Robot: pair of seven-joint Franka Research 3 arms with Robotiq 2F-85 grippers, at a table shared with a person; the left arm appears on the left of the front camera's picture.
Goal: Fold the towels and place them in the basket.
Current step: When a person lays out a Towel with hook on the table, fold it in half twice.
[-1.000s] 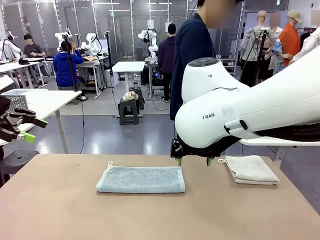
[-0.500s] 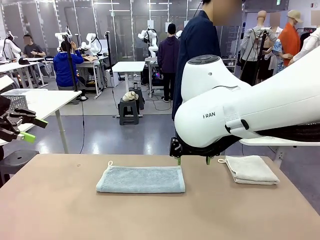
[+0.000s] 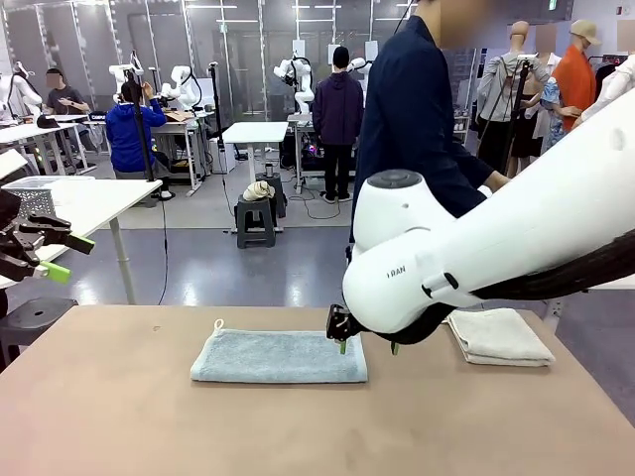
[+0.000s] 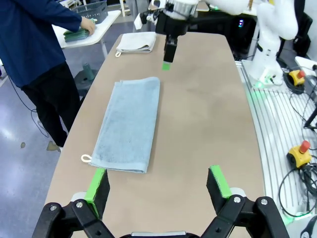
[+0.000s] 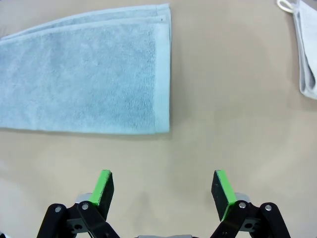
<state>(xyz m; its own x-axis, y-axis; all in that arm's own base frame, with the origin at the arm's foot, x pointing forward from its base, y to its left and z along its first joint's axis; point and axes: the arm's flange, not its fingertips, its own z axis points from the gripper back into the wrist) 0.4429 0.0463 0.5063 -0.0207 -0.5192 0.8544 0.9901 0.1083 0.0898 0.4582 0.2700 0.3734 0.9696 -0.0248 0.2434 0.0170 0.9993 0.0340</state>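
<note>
**First:** While the broad tabletop lies mostly bare, where does the basket stand?

**Second:** Off it. It sits on a pale side table past the far right corner, by the person's hand. Its contents cannot be made out.

**First:** And the room for moving?

**Second:** The whole near half is free, and a bare gap parts the two towels. The grey-blue towel lies flat and folded close to the far edge, about the middle. The cream towel lies folded near the far right corner.

**First:** How many tools?

**Second:** Two, both spread wide and grasping nothing. The right tool hovers over bare tabletop just beside the grey-blue towel's right end. The left tool hangs raised at the tabletop's left end.
</note>
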